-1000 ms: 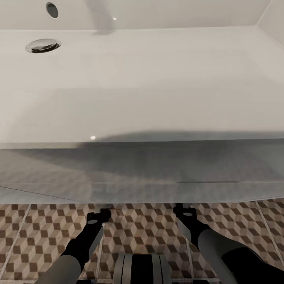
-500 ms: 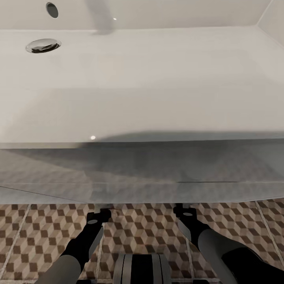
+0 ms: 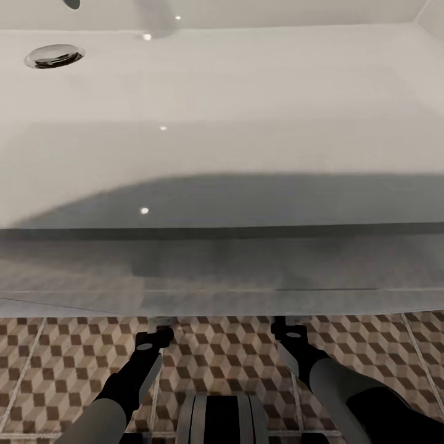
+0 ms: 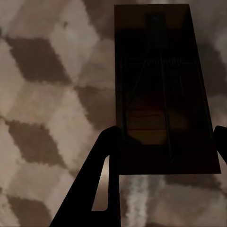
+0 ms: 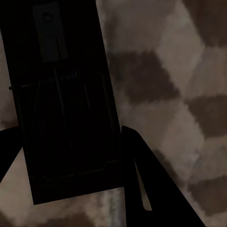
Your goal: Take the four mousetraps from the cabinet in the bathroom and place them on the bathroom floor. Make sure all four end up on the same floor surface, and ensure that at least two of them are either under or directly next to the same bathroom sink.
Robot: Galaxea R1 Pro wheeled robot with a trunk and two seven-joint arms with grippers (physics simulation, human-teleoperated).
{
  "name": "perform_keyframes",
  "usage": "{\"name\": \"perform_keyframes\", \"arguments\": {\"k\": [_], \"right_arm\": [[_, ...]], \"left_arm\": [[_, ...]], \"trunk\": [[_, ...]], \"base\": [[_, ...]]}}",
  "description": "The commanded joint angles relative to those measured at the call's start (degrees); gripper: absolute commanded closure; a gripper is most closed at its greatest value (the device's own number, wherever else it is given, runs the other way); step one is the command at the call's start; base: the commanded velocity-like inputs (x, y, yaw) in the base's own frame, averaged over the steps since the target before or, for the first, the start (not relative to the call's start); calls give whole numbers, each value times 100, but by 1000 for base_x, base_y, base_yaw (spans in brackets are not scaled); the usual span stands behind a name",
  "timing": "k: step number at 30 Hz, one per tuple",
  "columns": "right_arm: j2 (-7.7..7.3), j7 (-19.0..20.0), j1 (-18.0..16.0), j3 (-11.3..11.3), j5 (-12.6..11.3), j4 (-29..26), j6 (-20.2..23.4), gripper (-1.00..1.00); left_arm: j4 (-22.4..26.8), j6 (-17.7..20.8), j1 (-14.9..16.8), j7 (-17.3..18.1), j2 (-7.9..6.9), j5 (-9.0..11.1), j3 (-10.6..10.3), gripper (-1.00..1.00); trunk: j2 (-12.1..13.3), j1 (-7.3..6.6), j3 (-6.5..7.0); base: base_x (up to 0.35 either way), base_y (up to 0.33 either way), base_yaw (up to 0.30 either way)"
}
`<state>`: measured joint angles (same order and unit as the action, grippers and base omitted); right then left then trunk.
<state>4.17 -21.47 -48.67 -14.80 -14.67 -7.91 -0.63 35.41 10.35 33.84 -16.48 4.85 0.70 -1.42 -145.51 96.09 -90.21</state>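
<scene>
Lying dark between the left gripper's [image 4: 163, 151] fingers, one mousetrap [image 4: 163, 90] sits just above the cube-patterned floor [image 4: 42, 94], the fingers set about its width apart and touching its edges; a second mousetrap [image 5: 64, 104] sits likewise between the right gripper's [image 5: 66, 151] fingers. From the head view both grippers reach under the white sink's [image 3: 222, 123] front edge; whether either trap rests on the tiles I cannot tell.

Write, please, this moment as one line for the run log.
base: facing bathroom sink | left gripper: shut on mousetrap | right gripper: shut on second mousetrap | below: bathroom floor
</scene>
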Motion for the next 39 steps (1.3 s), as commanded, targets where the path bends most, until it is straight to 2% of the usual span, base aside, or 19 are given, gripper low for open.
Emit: {"name": "perform_keyframes", "arguments": {"k": [1,19,28,39], "right_arm": [[1,-18,-2,-49,-80,0,-16,100],[1,-15,-2,-43,-87,0,-5,100],[14,45,-2,-50,-111,8,335,100],[5,72,-2,-49,-110,9,357,100]], "left_arm": [[10,37,0,-45,-1,0,-17,100],[10,28,0,-75,0,0,-17,100],[10,28,0,-81,0,-7,-17,100],[10,28,0,-84,-1,-8,-17,100]], "trunk": [[-1,-1,-3],[-1,-1,-3],[-1,-1,-3],[-1,-1,-3]], "base": [[0,0,0],[0,0,0],[0,0,0],[0,0,0]]}}
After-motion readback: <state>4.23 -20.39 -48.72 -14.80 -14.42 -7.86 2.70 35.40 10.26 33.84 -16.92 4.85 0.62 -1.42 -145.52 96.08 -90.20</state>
